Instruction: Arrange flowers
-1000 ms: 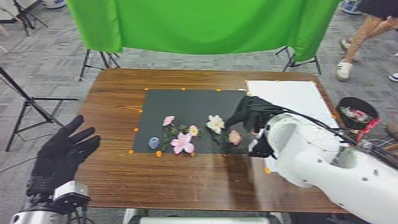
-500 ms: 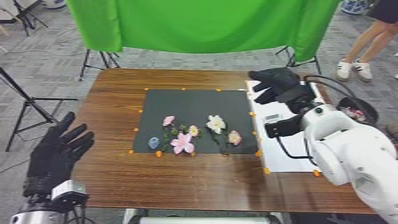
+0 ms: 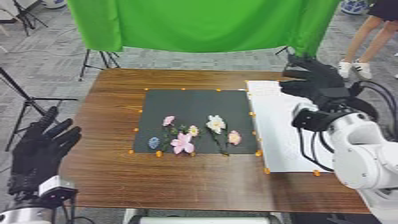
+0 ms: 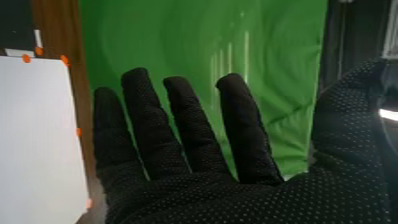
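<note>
**Next reach probably goes back and left**

Your right hand point(image 3: 322, 82) is empty, fingers spread, by the brown wooden table's point(image 3: 115, 180) far right corner. The yellow-centred white flower point(image 3: 216, 124) lies nearer you and left, stem toward the square black mat's point(image 3: 182, 105) near edge. Your open left hand point(image 3: 37, 150) is farther off.

Head view: bright, fairly even light, exact source impossible to tell. White rectangular sheet point(image 3: 286, 145) near right hand point(image 3: 313, 82) – brightest broad surface, almost washed out. Soft sheen on brown wooden table point(image 3: 191, 182), between left hand point(image 3: 37, 152) and right hand. Black glove fabric swallows light, folds sunk in shade. Right wrist view: dimmer; thin pale glints on smooth green hanging cloth point(image 4: 200, 42) behind right hand's fingers – hard white glare just beside its thumb.
</note>
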